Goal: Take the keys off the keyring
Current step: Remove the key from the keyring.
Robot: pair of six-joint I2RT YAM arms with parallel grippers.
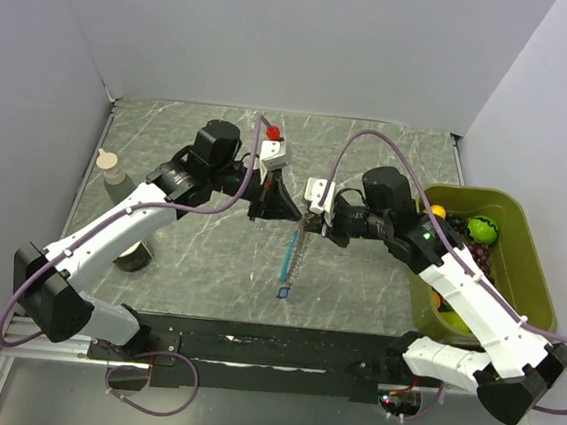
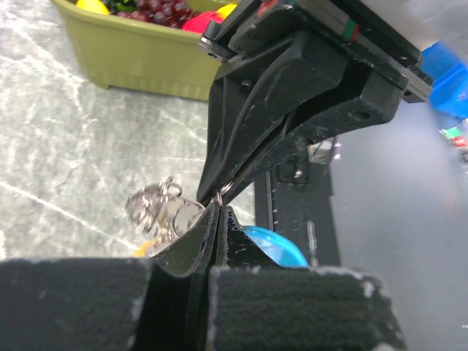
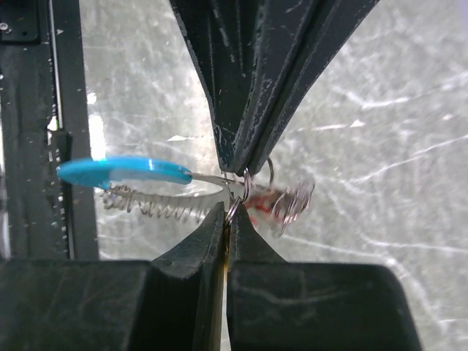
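Both grippers meet tip to tip above the middle of the table. My left gripper [image 1: 290,213] [image 2: 217,210] is shut on a thin wire ring of the keyring [image 2: 223,191]. My right gripper [image 1: 311,213] [image 3: 228,213] is shut on a ring of the same keyring [image 3: 237,205]. Silvery links [image 3: 292,199] bunch beside the pinch, blurred. A light-blue strip [image 3: 124,172] [image 1: 290,255] and a coiled silvery length [image 3: 153,206] hang from the ring. Among the links shows a red blur [image 3: 259,201]. Under the cluster an orange bit [image 2: 146,247] peeks out, and a small blue piece [image 1: 283,293] ends the hanging part.
An olive bin [image 1: 518,285] [image 2: 131,66] of toy fruit stands at the right edge. A small bottle [image 1: 112,171] and a dark round object [image 1: 137,256] sit at the left. A small red piece [image 1: 273,131] shows behind the left wrist. Grey walls close in the marbled table [image 1: 377,282].
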